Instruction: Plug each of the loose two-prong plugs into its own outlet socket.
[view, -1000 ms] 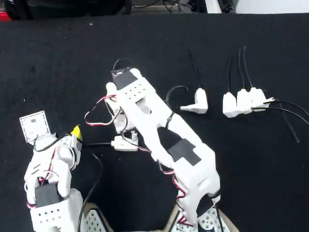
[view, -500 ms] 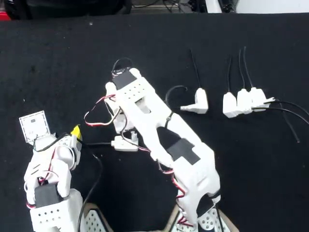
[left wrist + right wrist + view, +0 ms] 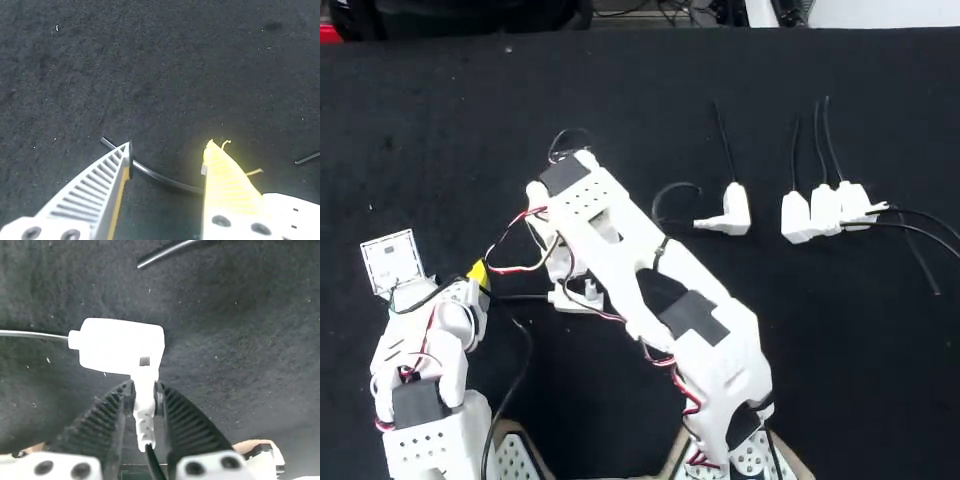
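- Your right gripper [image 3: 144, 385] is clamped on the stem of a small white two-prong plug [image 3: 144, 412]. The plug is butted against a white rectangular outlet socket block [image 3: 120, 346], left of centre on the black felt table [image 3: 440, 120].
- This looks like the insertion step, but you cannot tell whether the prongs are fully home.
- Your left gripper [image 3: 167, 150] hangs with its fingers apart over a thin black cable [image 3: 165, 180], just left of the block.
- Next, push straight along the prongs and brace the block so it does not slide.
- Another white socket block with a plug [image 3: 730, 213] in it lies further right and looks done.
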{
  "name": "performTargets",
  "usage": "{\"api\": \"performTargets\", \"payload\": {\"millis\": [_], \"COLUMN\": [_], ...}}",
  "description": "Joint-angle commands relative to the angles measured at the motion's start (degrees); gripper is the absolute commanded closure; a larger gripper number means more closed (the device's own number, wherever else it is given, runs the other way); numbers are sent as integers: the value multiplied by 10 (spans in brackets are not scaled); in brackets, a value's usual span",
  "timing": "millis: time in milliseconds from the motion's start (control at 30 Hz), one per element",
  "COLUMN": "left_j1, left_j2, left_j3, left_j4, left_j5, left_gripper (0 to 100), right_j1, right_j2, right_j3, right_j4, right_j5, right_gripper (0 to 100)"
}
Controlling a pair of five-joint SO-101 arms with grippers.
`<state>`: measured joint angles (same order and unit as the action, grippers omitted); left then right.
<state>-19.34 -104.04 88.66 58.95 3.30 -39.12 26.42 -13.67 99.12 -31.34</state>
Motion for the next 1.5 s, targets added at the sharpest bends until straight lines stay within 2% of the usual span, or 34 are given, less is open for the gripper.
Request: {"api": "performTargets", "payload": {"millis": [0,200,500,900,1300,1400,1467], "left_j1": [-1,-2,-4,-5,-5,-5,-5], "left_j2": [-4,-4,-4,-4,-4,-4,-4], "left_j3": [-6,-6,-6,-6,-6,-7,-7], "left_j4": [-9,-9,-9,-9,-9,-9,-9], "left_j5": [3,3,3,2,2,2,2], "left_gripper": [762,762,762,762,762,762,762], "right_j1": [4,46,45,55,52,54,55], "right_j2": [-14,57,113,109,-8,-9,-13], "right_j3": [0,-7,-33,-73,-31,-29,-30], "right_j4": [18,18,18,20,21,21,21], "right_j5": [-11,-33,-32,70,257,353,447], "right_gripper": [986,986,986,988,988,988,988]}}
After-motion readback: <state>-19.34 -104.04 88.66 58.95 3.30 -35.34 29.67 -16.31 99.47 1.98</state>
